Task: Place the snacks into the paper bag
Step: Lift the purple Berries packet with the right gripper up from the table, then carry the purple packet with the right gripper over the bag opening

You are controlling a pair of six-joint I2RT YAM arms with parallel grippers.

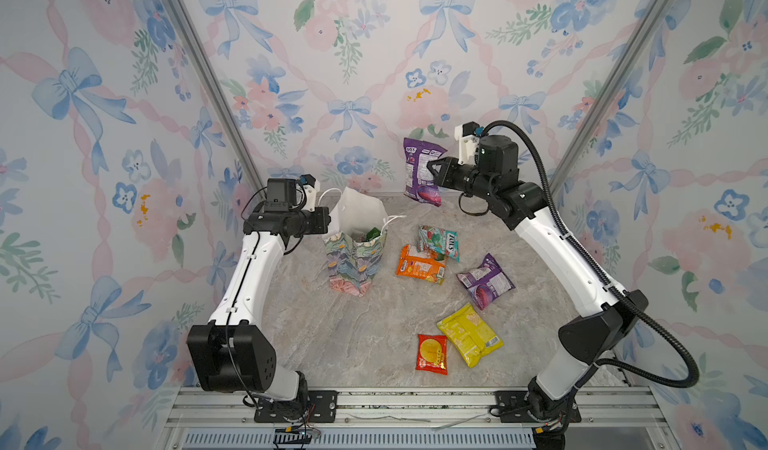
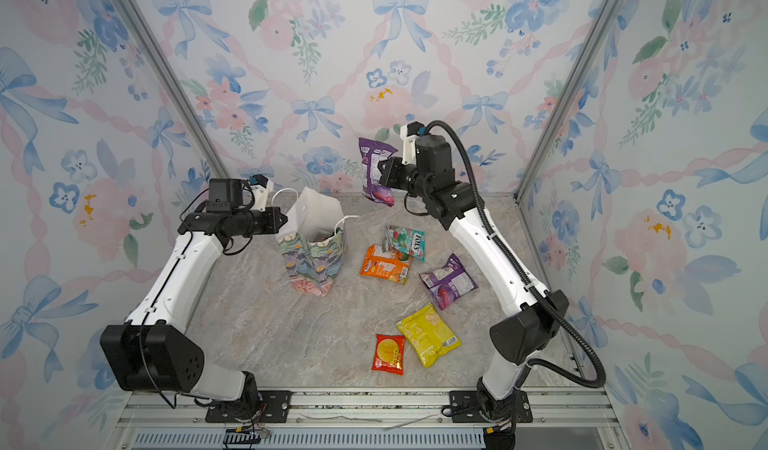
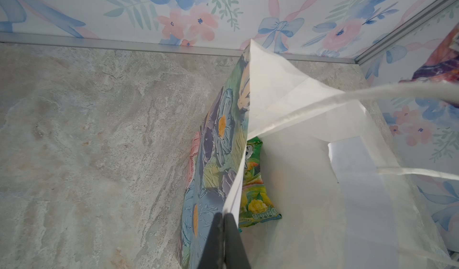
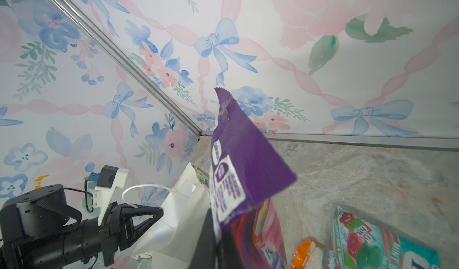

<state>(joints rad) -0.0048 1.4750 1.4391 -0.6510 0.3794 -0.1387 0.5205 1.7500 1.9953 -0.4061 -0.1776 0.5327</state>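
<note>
The left gripper (image 3: 223, 218) has its jaws pinching the rim of the flowered paper bag (image 1: 353, 261). The right gripper (image 1: 433, 173) has its jaws pinching a purple plastic packet (image 1: 415, 157) in the air. A green glossy packet (image 3: 255, 180) is half hidden inside the bag.

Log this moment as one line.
left gripper: shut on paper bag | right gripper: shut on purple packet, off table | in bag: green packet | on table: five loose packets

The teal packet (image 1: 439, 242) is showing "FOX'S" in a top view and "MINT" in the right wrist view
</note>
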